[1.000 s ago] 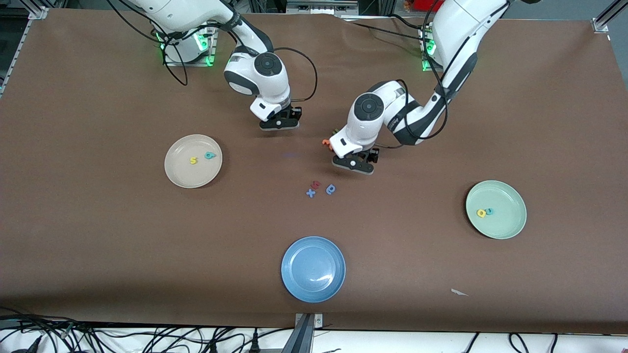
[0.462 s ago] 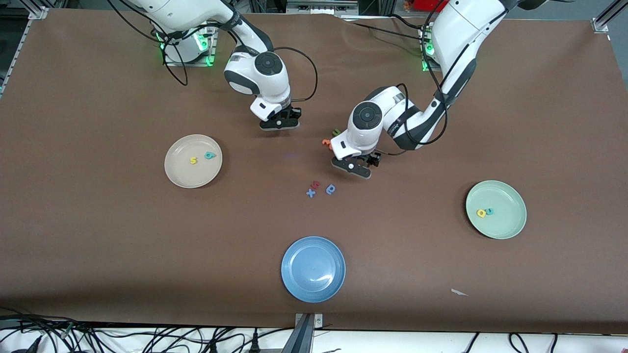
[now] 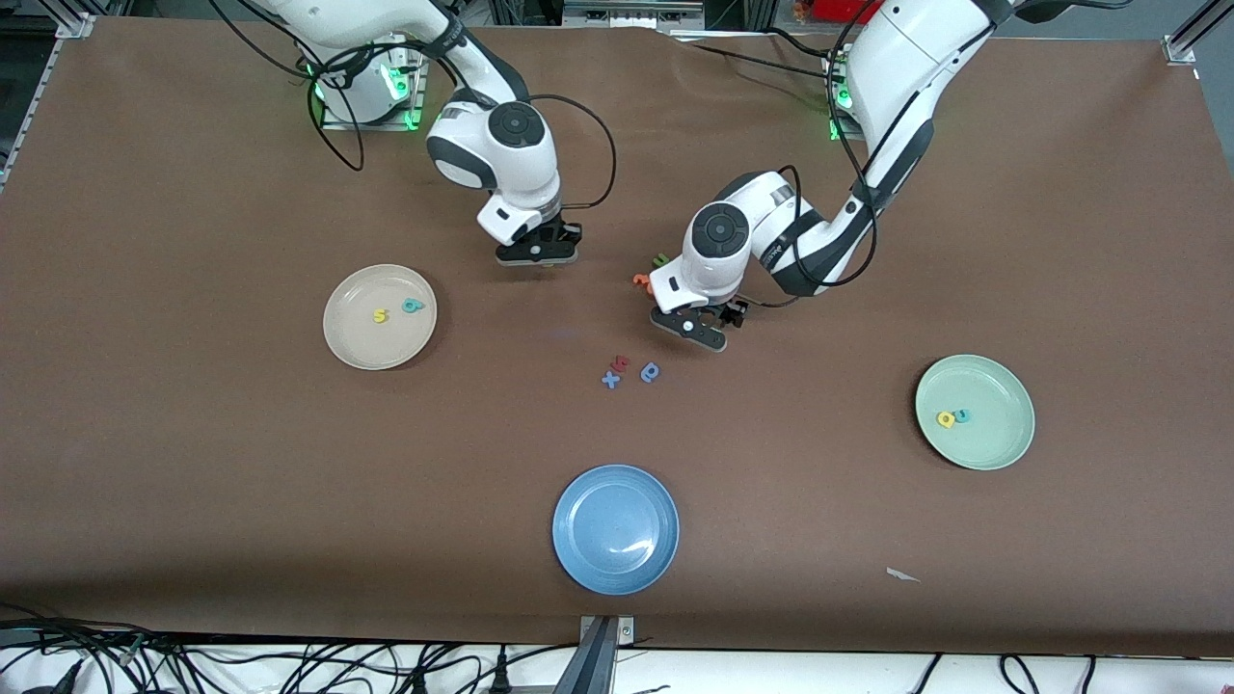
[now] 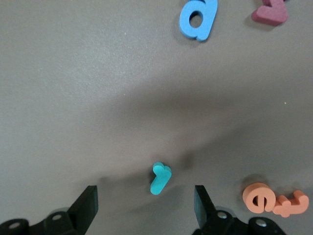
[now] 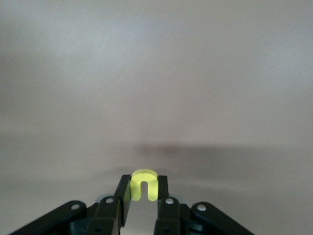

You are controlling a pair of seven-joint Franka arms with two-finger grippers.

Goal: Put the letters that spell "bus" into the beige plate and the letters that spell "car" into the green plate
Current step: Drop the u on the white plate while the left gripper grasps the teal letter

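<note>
My right gripper (image 5: 144,192) is shut on the yellow "u" (image 5: 144,185), over bare table a little farther from the camera than the beige plate (image 3: 362,342). That plate holds the yellow "s" (image 3: 380,315) and the teal "b" (image 3: 413,306). The left gripper (image 4: 145,205) is open and low over the table, with the thin teal "r" (image 4: 160,177) lying flat between its fingers (image 4: 88,205), untouched. In the front view the left gripper (image 3: 690,326) hides the "r". The green plate (image 3: 993,439) holds the yellow "a" (image 3: 946,418) and the teal "c" (image 3: 961,414).
A blue letter (image 3: 651,372), a red letter (image 3: 621,363) and a blue "x" (image 3: 610,380) lie just nearer the camera than the left gripper. Orange letters (image 4: 258,197) and a green letter (image 3: 661,258) lie beside it. A blue plate (image 3: 615,528) sits near the front edge.
The right gripper has closed on the yellow "u" and shifted a little toward the right arm's end. The left gripper has settled over the teal "r", its fingers narrowing slightly.
</note>
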